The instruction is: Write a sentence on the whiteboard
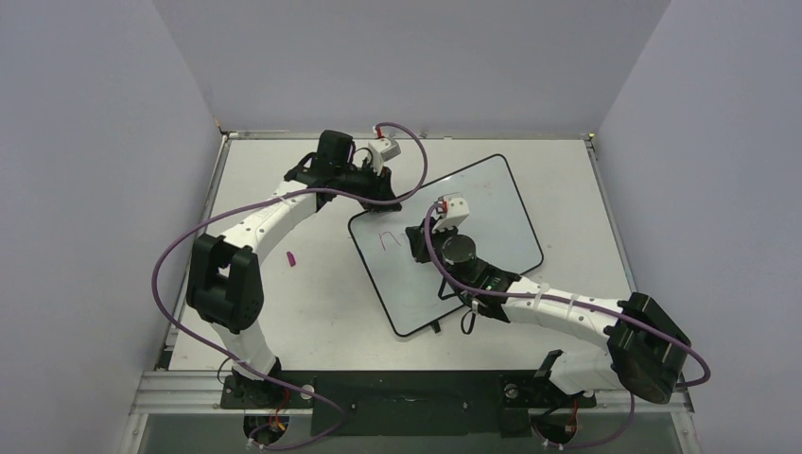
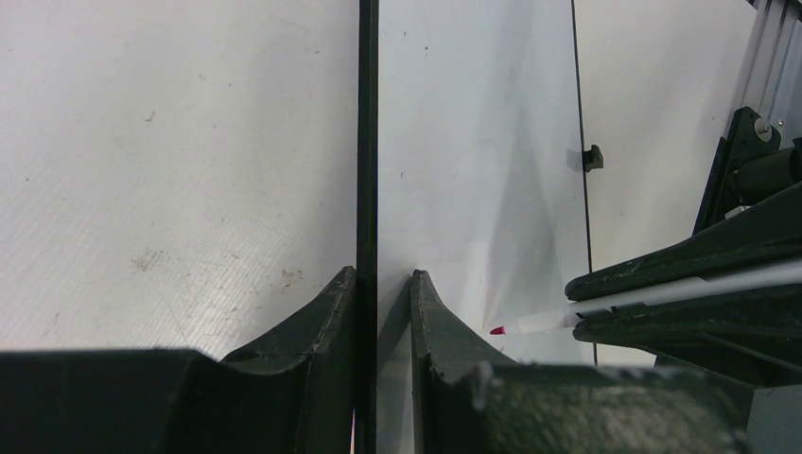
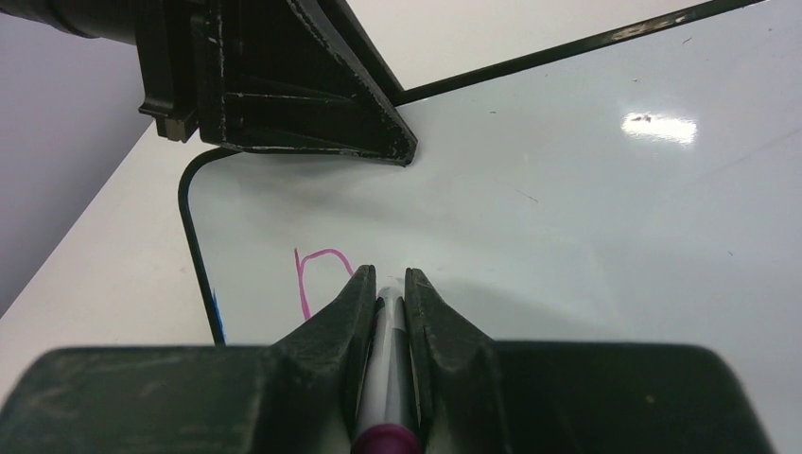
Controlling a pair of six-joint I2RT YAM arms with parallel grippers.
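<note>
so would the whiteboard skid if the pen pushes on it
Probably, if free: the whiteboard is tilted up off the table and looks thin, so likely light. The left hand, with fingers either side of its frame, may be steadying it. Its glossy face looks rigid, unlikely to flex.

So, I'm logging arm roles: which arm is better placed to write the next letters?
Right. The right gripper grips the marker over the whiteboard, beside the barely begun sentence; the left gripper straddles the whiteboard's edge.
</note>
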